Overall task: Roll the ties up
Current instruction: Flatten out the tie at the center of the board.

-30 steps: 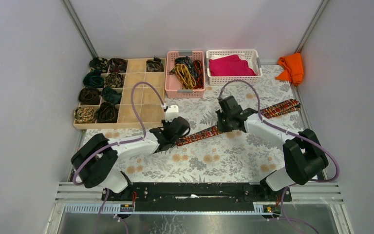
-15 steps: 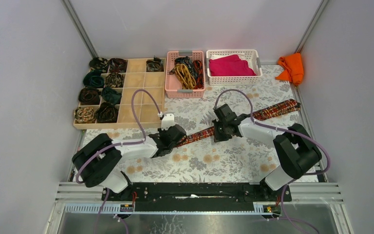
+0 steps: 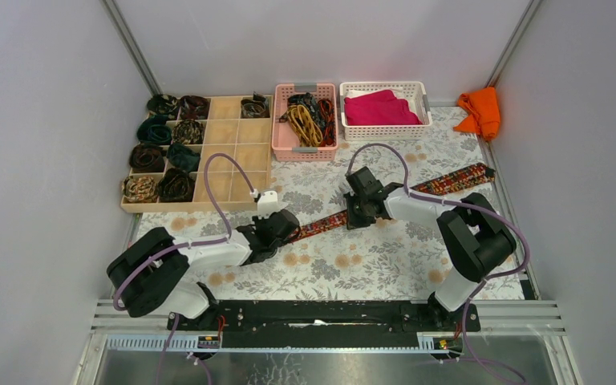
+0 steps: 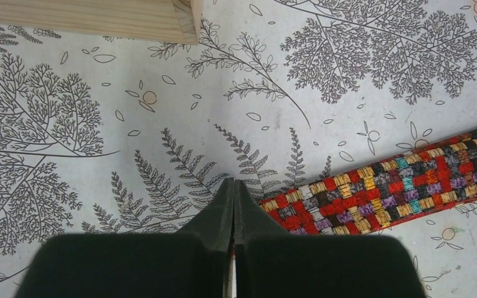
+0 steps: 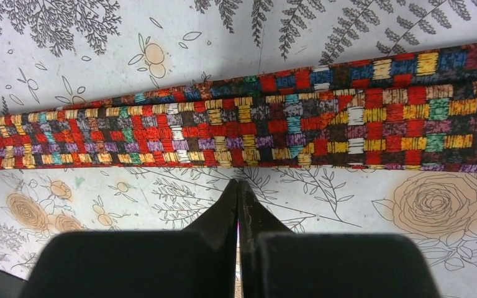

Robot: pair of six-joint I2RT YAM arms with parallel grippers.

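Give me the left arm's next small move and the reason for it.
Probably open the left tool and close it on the narrow end of the red patterned tie. The tie lies flat and unrolled on the table, and that tool is shut, holding nothing, right beside that end.

Your left arm [image 3: 208, 250] lay low and reached forward and to the right. The left gripper [image 4: 233, 186] at its end was fully closed, with the two fingers touching along their length. Your right arm [image 3: 429, 210] was bent sharply at the elbow and reached to the left, with its wrist tilted downward. The right gripper [image 5: 238, 186] was closed too, with its fingertips pressed together.
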